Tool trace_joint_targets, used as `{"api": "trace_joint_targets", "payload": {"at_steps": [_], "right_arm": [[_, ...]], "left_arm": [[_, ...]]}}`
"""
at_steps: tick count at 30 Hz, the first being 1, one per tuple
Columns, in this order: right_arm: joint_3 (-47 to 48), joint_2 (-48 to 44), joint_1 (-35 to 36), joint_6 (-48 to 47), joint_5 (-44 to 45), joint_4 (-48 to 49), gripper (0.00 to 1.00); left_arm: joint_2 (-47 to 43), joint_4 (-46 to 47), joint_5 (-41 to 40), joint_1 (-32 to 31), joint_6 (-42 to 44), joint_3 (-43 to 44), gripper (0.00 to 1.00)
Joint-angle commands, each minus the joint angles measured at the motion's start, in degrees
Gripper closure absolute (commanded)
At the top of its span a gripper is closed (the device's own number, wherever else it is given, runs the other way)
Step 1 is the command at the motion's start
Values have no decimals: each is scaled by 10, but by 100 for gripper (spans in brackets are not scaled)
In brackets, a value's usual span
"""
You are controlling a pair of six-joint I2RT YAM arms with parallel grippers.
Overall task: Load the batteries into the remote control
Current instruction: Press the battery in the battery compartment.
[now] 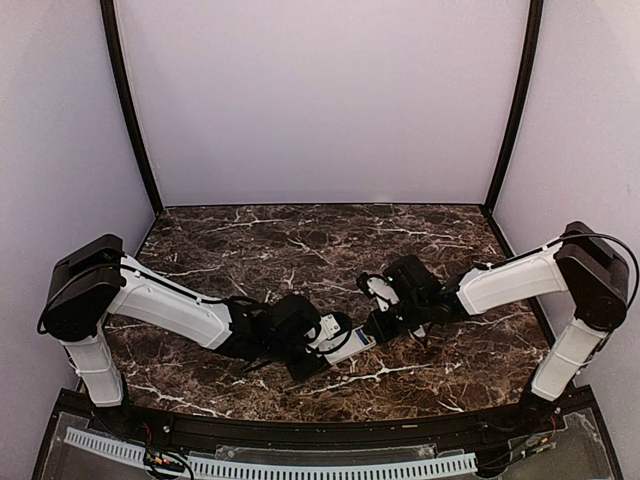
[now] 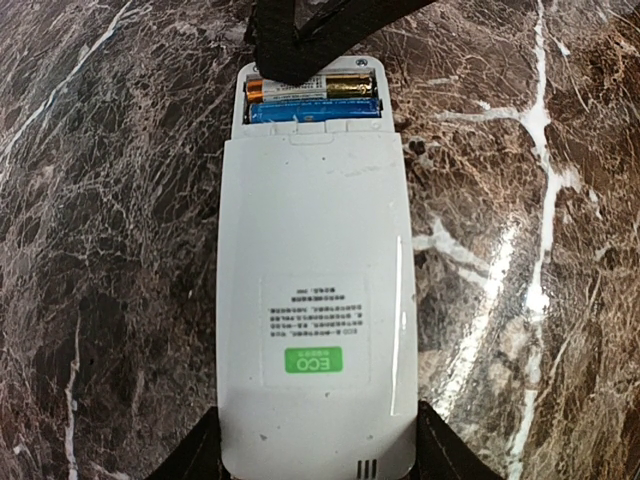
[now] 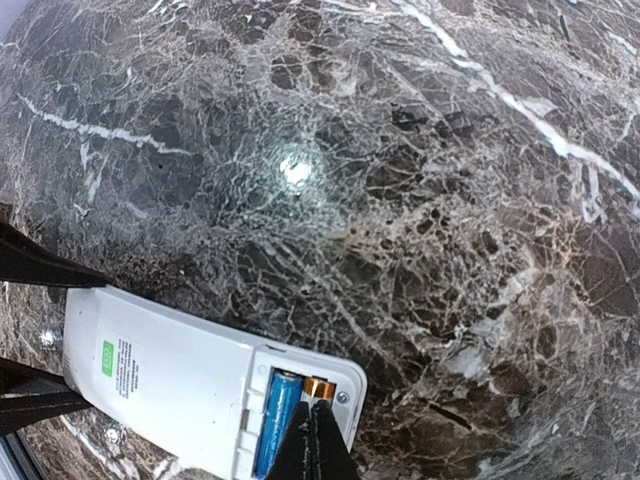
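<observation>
My left tool (image 2: 320,460) clamps the likely light, slick remote (image 2: 315,300) by its long edges; my right tool (image 3: 315,440), closed, bears on the roll-prone batteries (image 2: 315,110).

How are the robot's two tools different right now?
The left tool is spread wide, clamping the sides of the white remote control; the right tool is pinched shut, holding nothing. The left tool sits at the remote's label end; the right tool's tip is at the batteries in the bay. Both are black.

Dark marble table (image 1: 300,235); white remote control (image 2: 315,300) flat on it.
</observation>
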Motion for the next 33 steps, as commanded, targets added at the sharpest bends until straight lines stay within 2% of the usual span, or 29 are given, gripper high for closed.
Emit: {"api": "trace_joint_targets", "payload": {"at_steps": [1, 8, 12, 25, 33], "right_arm": [[-22, -11, 9, 12, -8, -98, 100], [61, -46, 6, -22, -4, -173, 100], [93, -44, 2, -19, -20, -185, 100], [52, 33, -1, 18, -32, -141, 100], [101, -17, -5, 6, -15, -206, 100]], "left_arm": [[42, -72, -10, 2, 15, -16, 100], [44, -72, -8, 2, 18, -16, 100], [44, -72, -8, 2, 18, -16, 100], [44, -72, -5, 2, 19, -16, 100], [44, -72, -1, 2, 20, -16, 100]]}}
